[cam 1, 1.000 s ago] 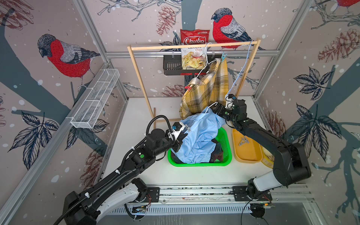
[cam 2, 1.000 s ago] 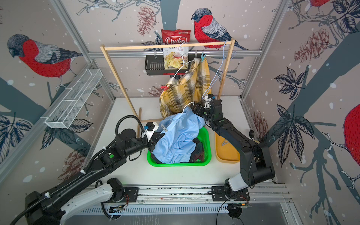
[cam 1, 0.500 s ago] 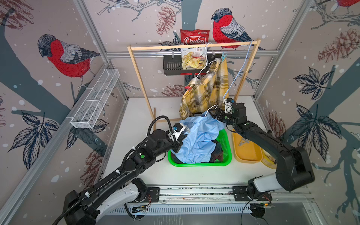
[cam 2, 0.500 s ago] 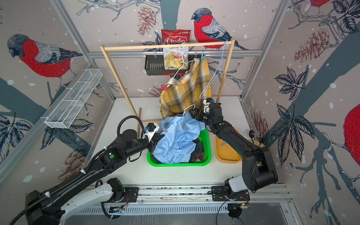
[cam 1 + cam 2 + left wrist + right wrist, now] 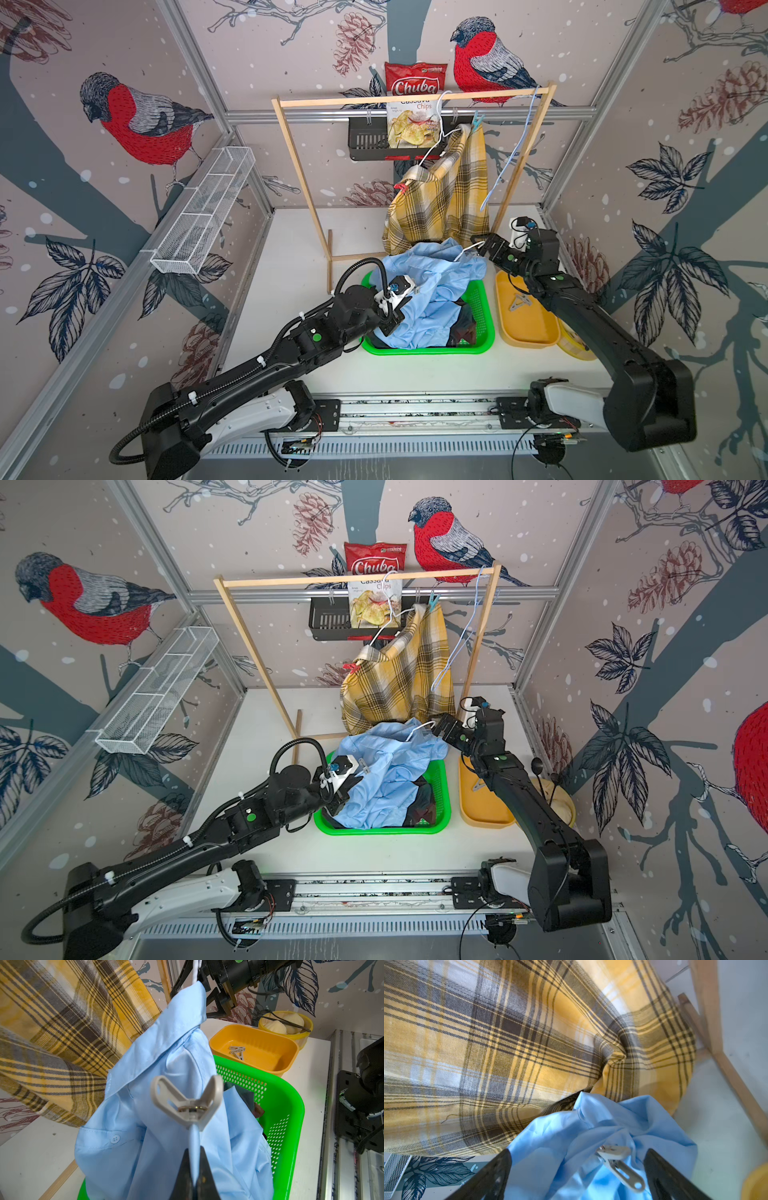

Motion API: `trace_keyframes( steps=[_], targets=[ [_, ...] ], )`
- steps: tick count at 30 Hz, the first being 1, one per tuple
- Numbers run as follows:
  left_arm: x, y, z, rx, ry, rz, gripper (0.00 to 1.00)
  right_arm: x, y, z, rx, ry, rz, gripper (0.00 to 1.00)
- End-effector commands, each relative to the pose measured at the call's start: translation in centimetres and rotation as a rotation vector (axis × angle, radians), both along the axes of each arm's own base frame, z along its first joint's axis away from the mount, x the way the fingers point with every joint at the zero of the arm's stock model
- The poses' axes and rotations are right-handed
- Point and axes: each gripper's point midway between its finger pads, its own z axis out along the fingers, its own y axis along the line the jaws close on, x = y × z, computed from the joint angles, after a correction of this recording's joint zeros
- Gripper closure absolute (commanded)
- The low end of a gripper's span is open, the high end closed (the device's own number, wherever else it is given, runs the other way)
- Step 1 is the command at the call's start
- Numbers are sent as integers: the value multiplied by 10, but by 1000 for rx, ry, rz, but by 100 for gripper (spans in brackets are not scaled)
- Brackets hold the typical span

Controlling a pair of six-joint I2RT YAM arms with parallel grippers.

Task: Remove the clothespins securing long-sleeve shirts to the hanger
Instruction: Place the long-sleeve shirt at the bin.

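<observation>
right gripper [image 5: 578, 1151] wider than before, jaws spread near white hanger hook

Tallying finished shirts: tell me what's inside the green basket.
The light blue shirt sags into the green basket, over a dark plaid garment showing at one edge. Anything beneath them is covered.

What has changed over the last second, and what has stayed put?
The right pincer moved right and frontward, away from the light blue shirt, and opened wider, jaws now near the white hanger hook, gripping nothing. The left pincer stayed shut on that shirt; yellow plaid shirt, green basket and orange tray unmoved.
</observation>
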Motion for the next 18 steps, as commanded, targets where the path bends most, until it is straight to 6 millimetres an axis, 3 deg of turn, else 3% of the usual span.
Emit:
trace_keyframes(
  steps=[1,4,10,18],
  targets=[
    [0,-4,1,38,-86,22,100,-12,-20,-15,3,71,-55,1],
    [-7,-8,-10,110,-149,32,100,-22,-35,-29,34,131,-76,4],
    [-19,-18,-28,213,-253,35,100,-38,-46,-55,127,269,-61,18],
    [-25,-25,-43,254,-283,20,100,-44,-41,-65,280,305,-22,21]
  ],
)
